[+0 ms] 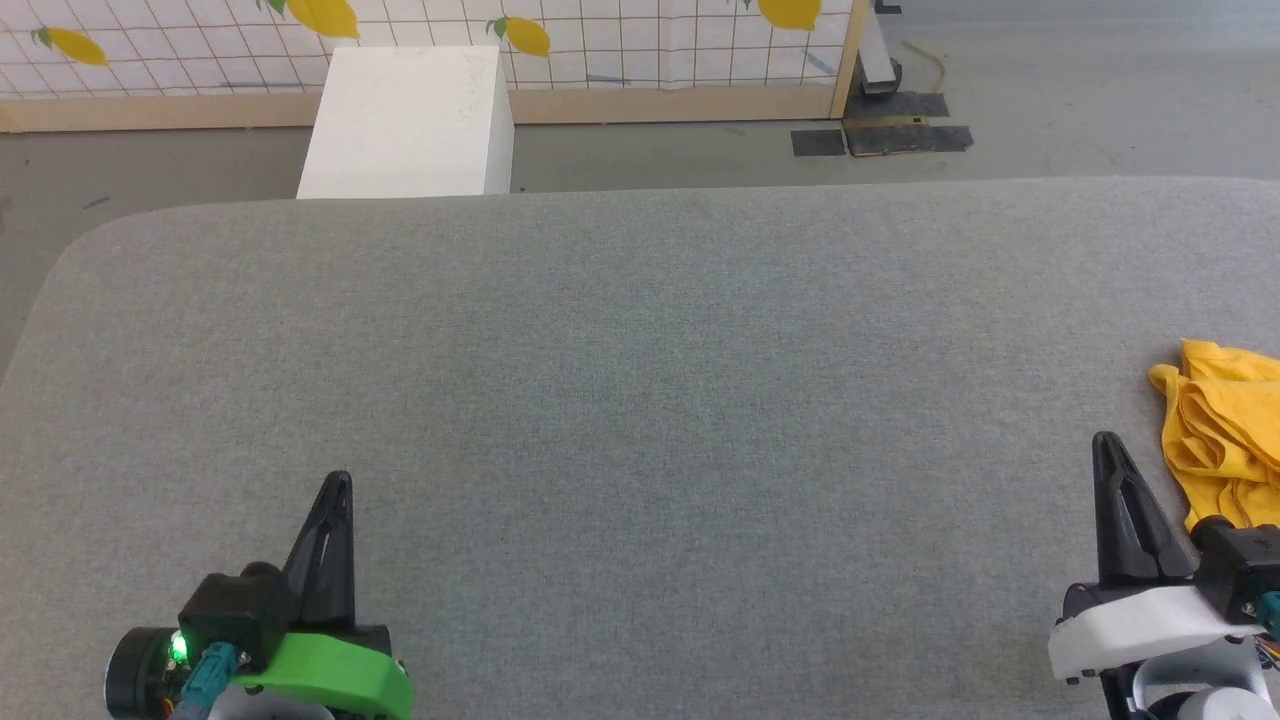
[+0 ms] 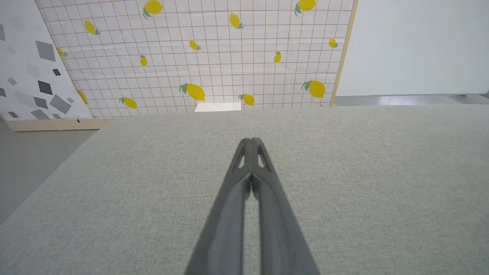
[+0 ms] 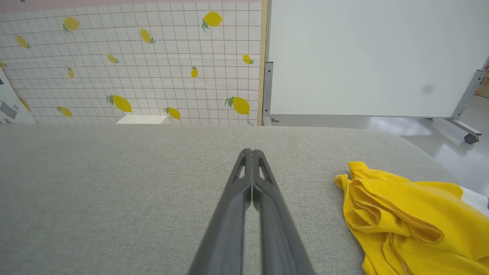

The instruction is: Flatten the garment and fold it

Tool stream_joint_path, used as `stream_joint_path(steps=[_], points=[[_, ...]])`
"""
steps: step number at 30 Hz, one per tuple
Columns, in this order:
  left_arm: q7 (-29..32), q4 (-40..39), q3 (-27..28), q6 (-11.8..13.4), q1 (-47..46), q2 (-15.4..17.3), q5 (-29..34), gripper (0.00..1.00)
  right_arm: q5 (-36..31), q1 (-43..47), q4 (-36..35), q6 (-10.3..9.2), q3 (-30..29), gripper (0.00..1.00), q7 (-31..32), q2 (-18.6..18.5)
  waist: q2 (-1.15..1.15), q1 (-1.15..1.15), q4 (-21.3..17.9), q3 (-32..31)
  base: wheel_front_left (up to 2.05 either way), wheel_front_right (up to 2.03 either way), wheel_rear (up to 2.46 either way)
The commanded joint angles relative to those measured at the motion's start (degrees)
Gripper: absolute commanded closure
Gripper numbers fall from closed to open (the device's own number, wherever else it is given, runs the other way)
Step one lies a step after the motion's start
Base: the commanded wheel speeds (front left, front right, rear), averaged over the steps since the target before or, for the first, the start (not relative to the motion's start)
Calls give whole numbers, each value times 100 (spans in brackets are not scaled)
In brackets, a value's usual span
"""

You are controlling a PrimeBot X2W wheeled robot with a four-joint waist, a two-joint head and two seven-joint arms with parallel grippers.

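The crumpled mustard-yellow cotton T-shirt (image 1: 1225,430) lies untouched near my dark right gripper (image 1: 1105,445). It is clenched empty (left gripper (image 1: 338,490) too), so next I open and grasp.

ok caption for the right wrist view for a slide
Shut jaws point across the grey table, crumpled yellow shirt to their right

The garment (image 3: 412,214) is mustard yellow, with a white patch at its right edge. The table cover (image 1: 640,400) is plain speckled grey. The far backdrop (image 2: 214,57) is white, gridded in thin brown lines and scattered with green-leaved yellow lemons. The box (image 1: 410,125) before it is plain white.
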Motion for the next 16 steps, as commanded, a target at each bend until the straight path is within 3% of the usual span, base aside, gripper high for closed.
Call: stream_joint_path(steps=[1, 16], points=[[30, 13, -2, 35, -95, -26, 47, 100, -31, -37, -34, -4, 41, 100, 27, 0, 0, 0, 1, -11, 0, 0, 0], [202, 62, -23, 118, -159, -81, 148, 100, -61, -51, -77, -5, 193, 100, 198, 0, 0, 0, 3, -117, 0, 0, 0]])
